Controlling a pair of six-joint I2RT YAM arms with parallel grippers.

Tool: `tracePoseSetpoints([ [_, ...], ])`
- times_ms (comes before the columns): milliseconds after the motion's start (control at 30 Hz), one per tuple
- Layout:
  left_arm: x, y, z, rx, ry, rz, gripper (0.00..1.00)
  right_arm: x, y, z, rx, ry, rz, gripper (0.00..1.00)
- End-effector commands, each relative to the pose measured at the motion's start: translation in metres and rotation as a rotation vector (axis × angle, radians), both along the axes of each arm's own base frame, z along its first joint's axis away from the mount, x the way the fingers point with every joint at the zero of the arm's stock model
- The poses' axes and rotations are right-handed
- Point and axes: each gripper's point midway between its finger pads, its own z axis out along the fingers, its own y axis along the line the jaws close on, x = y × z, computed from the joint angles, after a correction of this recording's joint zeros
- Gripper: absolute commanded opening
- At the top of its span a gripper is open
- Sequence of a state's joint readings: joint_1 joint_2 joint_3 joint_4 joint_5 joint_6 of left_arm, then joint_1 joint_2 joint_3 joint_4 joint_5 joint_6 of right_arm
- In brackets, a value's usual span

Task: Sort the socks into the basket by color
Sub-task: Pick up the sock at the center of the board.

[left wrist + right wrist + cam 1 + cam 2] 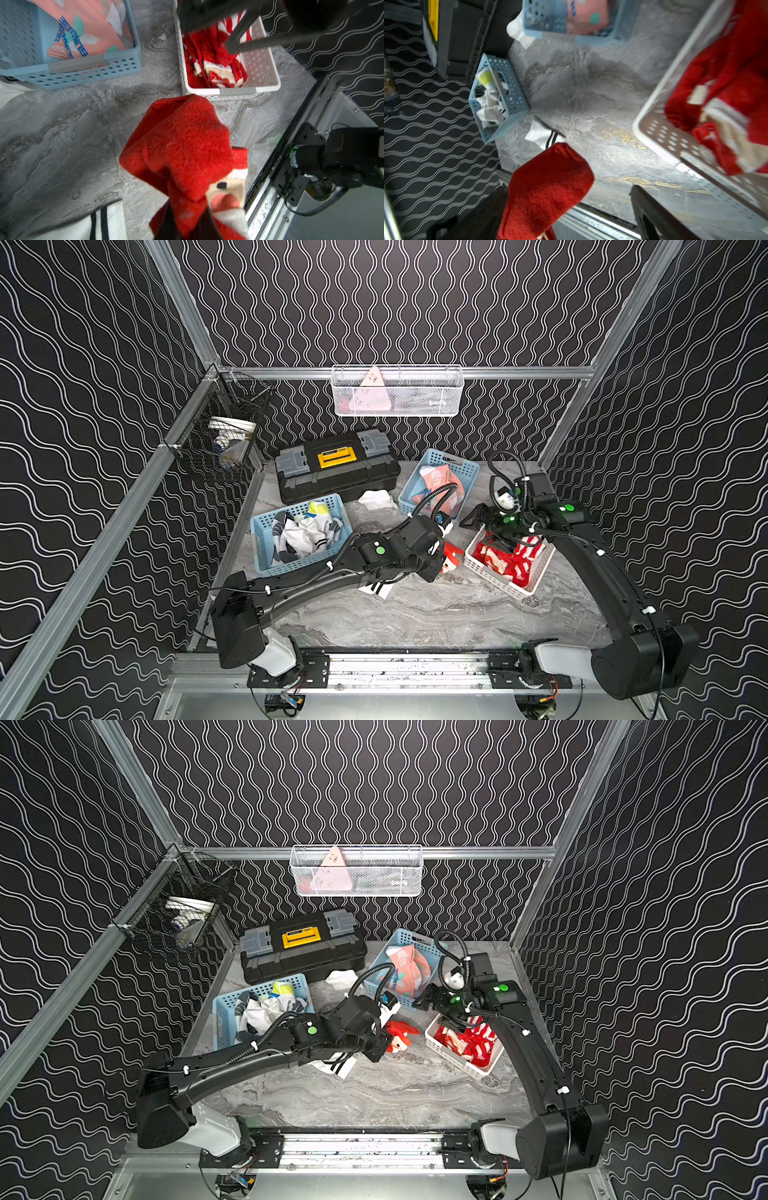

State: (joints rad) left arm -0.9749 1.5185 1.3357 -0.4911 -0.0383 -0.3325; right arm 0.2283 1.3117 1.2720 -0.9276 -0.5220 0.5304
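The blue basket (259,547) lying back along the left arm, behind the left gripper (437,566), is heaped with white socks (305,537), some marked black or yellow. A second blue basket (465,467), ahead of that gripper on its far side, holds pink socks (442,481) with white and teal patches. The white basket (498,585), just ahead of the left gripper and under the right gripper (469,523), holds red socks (505,562), one of them striped red and white.

The left gripper is clamped on a fuzzy red sock (182,145) with a Santa face close to the fingers. The sock is folded over. It is bunched just beyond the jaws, and the bunch points roughly toward the white basket's near rim. The right gripper's jaws stand wide apart above that basket's corner. A white sock with black stripes (380,591) lies on the table (436,614) under the left wrist.
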Motion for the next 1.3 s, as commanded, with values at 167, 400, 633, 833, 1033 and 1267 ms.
tracePoseSetpoints([
  [167,0.017,-0.011,0.042,-0.111,-0.073,0.001,0.0,-0.006,0.055,0.025,0.213,-0.006,0.127,0.9],
  [400,0.023,-0.012,0.046,-0.128,-0.09,0.013,0.0,-0.014,0.075,0.038,0.287,-0.015,0.198,0.67],
  [633,0.03,-0.005,0.047,-0.12,-0.105,0.041,0.0,-0.018,0.077,0.041,0.321,-0.007,0.206,0.23],
  [833,0.03,-0.002,0.044,-0.119,-0.098,0.047,0.16,-0.016,0.077,0.041,0.306,-0.009,0.203,0.0],
  [1033,0.021,0.003,0.042,-0.126,-0.077,0.03,0.62,-0.003,0.067,0.044,0.246,-0.058,0.161,0.0],
  [1267,0.011,0.016,0.042,-0.137,-0.057,0.047,0.7,0.025,0.033,0.045,0.177,-0.092,0.075,0.0],
])
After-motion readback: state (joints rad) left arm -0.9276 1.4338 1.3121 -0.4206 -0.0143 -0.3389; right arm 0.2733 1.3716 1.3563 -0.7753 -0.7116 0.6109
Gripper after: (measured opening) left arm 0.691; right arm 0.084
